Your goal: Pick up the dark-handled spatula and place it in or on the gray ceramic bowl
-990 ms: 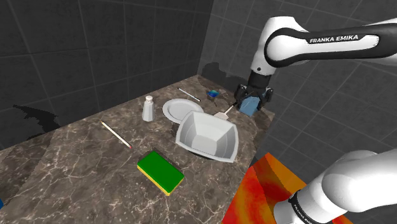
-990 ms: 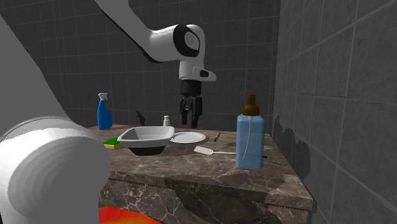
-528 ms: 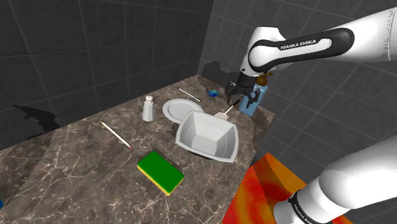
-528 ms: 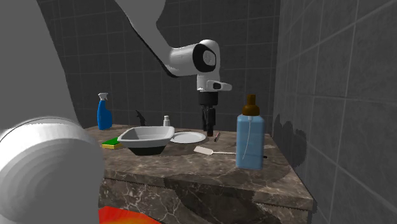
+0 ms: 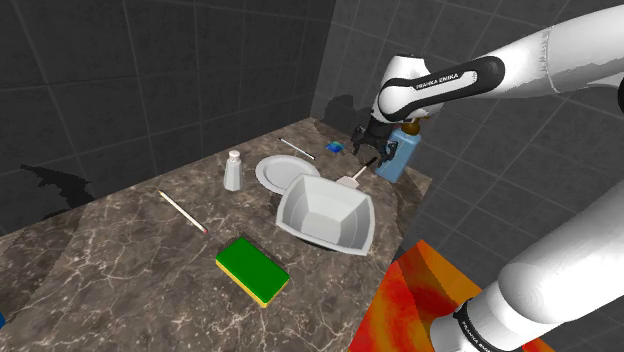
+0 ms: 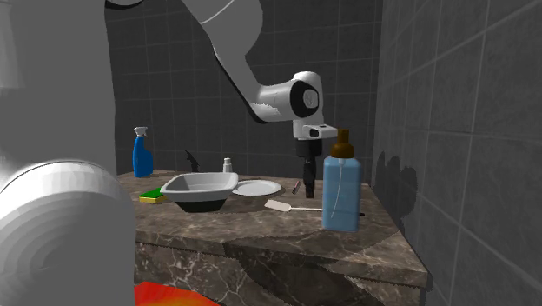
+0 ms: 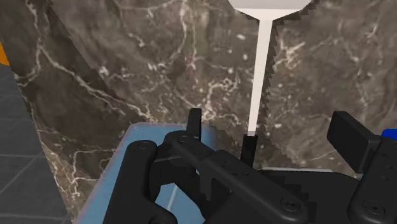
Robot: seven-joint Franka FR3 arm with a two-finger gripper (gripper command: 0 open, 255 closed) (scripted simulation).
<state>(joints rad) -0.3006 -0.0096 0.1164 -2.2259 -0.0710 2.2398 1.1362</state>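
Shoulder view — "FRANKA EMIKA" (above spatula)

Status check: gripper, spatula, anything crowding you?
Gripper above spatula handle, jaws open. Spatula flat on counter beside bowl, not gripped. Blue bottle close beside gripper.
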